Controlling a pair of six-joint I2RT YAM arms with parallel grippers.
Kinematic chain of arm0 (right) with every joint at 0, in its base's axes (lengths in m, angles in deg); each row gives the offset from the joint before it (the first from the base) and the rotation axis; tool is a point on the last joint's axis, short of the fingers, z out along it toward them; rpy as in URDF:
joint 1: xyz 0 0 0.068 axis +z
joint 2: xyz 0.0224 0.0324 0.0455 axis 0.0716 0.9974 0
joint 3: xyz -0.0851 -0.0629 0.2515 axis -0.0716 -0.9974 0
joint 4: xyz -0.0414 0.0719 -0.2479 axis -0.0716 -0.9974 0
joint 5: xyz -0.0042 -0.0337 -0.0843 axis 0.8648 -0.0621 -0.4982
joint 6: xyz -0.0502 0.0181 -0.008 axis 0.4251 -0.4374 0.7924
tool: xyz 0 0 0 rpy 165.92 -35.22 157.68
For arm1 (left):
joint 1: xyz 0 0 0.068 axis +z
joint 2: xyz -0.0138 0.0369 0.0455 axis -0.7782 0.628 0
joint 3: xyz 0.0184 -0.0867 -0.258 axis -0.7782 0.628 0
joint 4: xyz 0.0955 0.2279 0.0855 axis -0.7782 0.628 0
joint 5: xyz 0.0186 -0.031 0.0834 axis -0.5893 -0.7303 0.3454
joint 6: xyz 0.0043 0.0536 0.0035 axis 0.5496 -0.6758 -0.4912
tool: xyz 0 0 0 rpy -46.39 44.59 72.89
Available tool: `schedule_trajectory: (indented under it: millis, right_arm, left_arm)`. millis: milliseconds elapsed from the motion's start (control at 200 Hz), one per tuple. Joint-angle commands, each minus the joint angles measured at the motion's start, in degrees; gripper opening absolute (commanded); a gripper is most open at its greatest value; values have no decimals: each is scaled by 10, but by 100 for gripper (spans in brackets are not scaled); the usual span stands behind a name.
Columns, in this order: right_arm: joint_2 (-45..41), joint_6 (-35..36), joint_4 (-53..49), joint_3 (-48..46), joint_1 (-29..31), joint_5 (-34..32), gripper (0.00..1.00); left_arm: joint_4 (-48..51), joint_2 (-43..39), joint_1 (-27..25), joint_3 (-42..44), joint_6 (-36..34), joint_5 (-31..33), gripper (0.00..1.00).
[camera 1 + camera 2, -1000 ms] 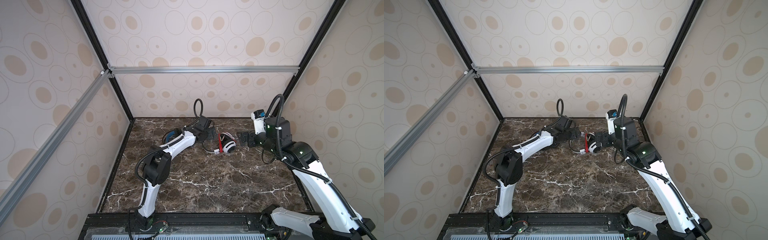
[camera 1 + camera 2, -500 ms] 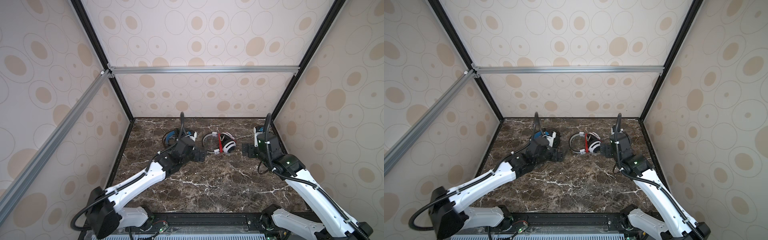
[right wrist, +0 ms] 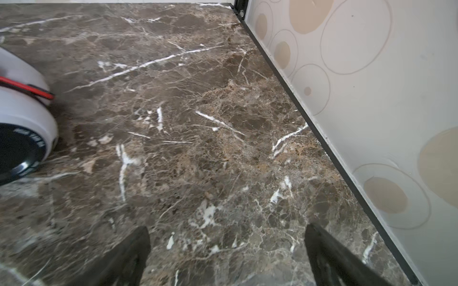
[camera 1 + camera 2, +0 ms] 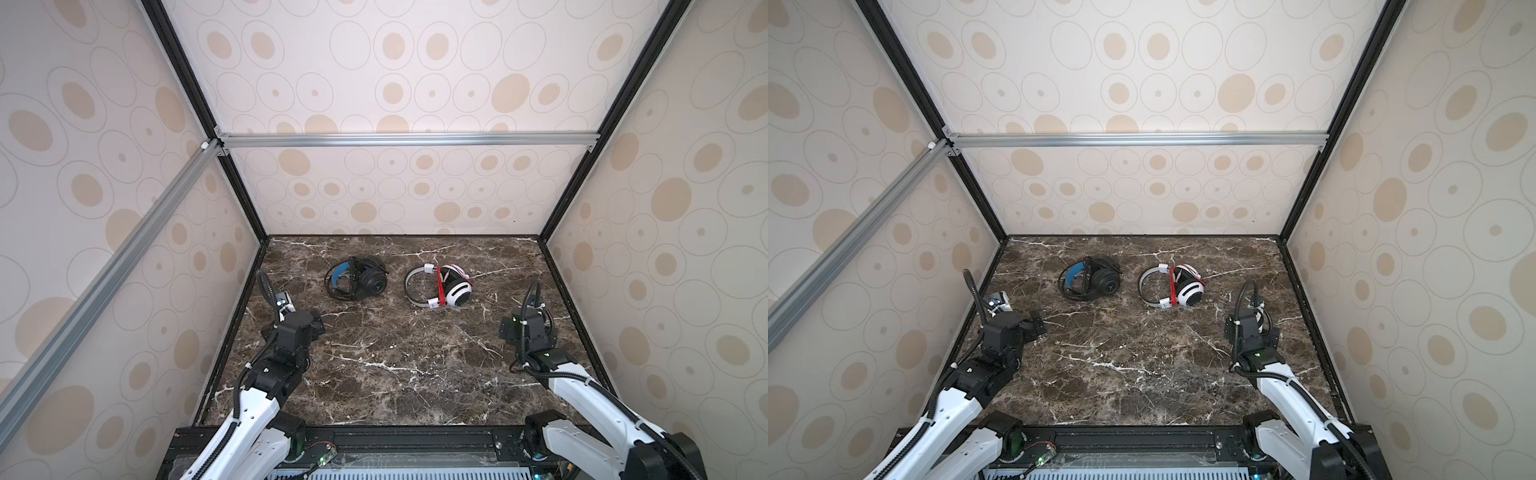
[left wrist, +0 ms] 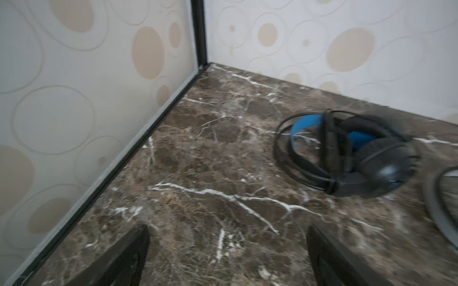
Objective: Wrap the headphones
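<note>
My left fingers (image 4: 316, 326) hang low over the near-left part of the surface (image 4: 395, 374), close beside the left wall (image 5: 74, 111). They stand wide apart with nothing between them, only bare marble showing in the gap in the left wrist view.

Further back and a little to the right lies the black headset (image 4: 359, 282), on its side, blue lining showing inside the band. Its black cord (image 5: 329, 138) crosses the band in several turns, and a loop or two rests flat around the band's outside. Just beside it, apart and not touching, lies the white headset (image 4: 440, 291). Its red cord (image 4: 439, 286) is wound tightly across the band next to the cups.

My right fingers (image 4: 508, 328) hang over the near-right part of the surface, well apart from the white headset. They too are spread and empty.

I judge the wrapping itself to be done on both headsets, so this is the end of the job or a rest between steps. If anything remains, it is those slack black loops. Tidying them would mean reaching my left fingers forward and pinching the loose run without dragging the headset. My right fingers would have to pin the band.
</note>
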Motion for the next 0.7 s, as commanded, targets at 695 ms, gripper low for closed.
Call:
schedule_trajectory:
  millis: [695]
  right_arm:
    - [245, 107, 379, 18, -103, 237, 100]
  left_arm:
    - [-606, 185, 128, 221, -270, -41, 98]
